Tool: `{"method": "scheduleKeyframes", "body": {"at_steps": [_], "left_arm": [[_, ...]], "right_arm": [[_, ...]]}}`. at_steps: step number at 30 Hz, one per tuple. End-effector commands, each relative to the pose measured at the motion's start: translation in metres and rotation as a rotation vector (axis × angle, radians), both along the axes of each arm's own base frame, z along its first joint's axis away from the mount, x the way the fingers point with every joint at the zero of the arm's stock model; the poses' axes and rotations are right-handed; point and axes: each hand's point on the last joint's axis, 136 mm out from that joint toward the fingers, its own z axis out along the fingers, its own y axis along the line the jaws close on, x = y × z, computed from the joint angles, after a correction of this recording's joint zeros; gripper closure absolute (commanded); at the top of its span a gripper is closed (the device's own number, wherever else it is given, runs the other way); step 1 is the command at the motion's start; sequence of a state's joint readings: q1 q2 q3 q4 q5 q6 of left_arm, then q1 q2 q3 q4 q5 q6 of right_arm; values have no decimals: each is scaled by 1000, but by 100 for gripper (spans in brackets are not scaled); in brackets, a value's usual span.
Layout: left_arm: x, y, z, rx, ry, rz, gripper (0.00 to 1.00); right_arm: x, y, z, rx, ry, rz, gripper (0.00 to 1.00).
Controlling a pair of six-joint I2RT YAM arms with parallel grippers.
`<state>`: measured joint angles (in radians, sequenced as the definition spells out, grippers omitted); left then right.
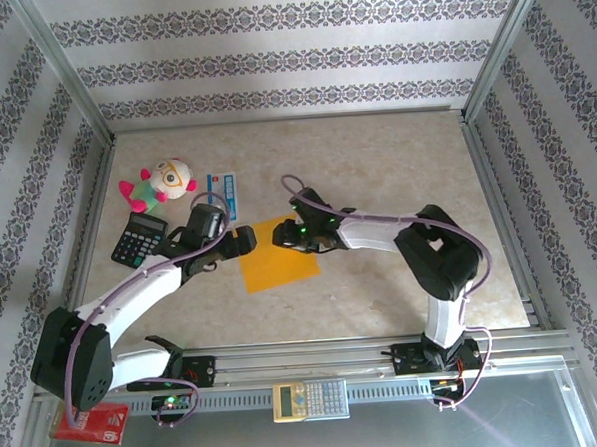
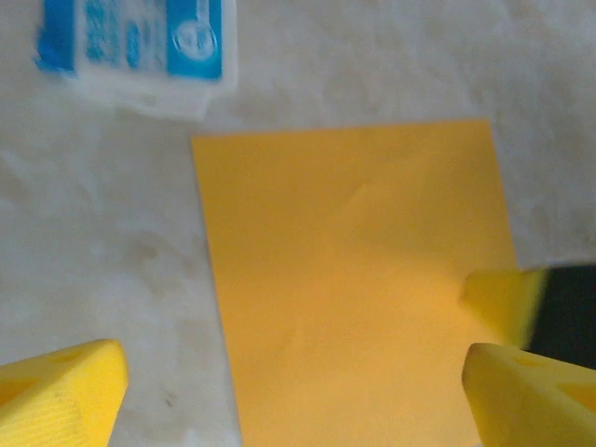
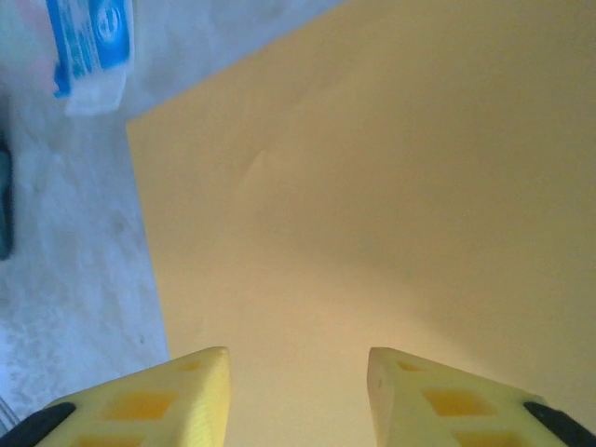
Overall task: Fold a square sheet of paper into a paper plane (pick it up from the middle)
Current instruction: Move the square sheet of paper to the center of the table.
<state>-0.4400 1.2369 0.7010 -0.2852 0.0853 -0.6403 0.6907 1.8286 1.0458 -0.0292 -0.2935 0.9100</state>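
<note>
The square sheet of paper is lying flat and unfolded near the middle of the table, a touch closer to the near edge than the far one and sitting slightly askew. Both arms are reaching in over it.

The left gripper is hanging at the sheet's left edge with its jaws spread wide. In its wrist view one yellow finger is sitting over bare table and the other finger over the paper, so the jaws are straddling that edge and holding nothing.

The right gripper is hovering over the sheet's far side. Its fingers are standing partly apart, and only smooth orange paper, faintly wrinkled, is showing in the gap. Nothing is pinched between them, though whether the tips are actually touching the paper is hard to call from this close.

A blue-and-white packet is lying just beyond the sheet's far-left corner, apart from it. A plush toy is sitting towards the table's far-left corner, with a black calculator just nearer, by the left edge. A beige calculator is resting on the rail along the near edge, between the two arm bases.
</note>
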Motion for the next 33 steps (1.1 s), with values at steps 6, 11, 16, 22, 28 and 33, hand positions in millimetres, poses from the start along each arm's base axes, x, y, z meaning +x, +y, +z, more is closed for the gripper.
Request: {"method": "scheduleKeyframes", "body": {"at_steps": [6, 11, 16, 22, 28, 33], "left_arm": [[0, -48, -30, 20, 145, 18, 9], [10, -51, -37, 153, 180, 64, 0], [10, -60, -45, 274, 225, 97, 0], [7, -67, -46, 369, 274, 143, 0], [11, -79, -48, 360, 296, 181, 0], [17, -89, -53, 337, 312, 193, 0]], "right_arm": [[20, -95, 7, -76, -63, -85, 50], [30, -117, 15, -69, -93, -95, 46], [40, -134, 21, -49, -120, -104, 42], [42, -151, 27, -1, -140, -125, 40], [41, -155, 29, 53, -144, -144, 39], [40, -153, 29, 88, -135, -149, 39]]}}
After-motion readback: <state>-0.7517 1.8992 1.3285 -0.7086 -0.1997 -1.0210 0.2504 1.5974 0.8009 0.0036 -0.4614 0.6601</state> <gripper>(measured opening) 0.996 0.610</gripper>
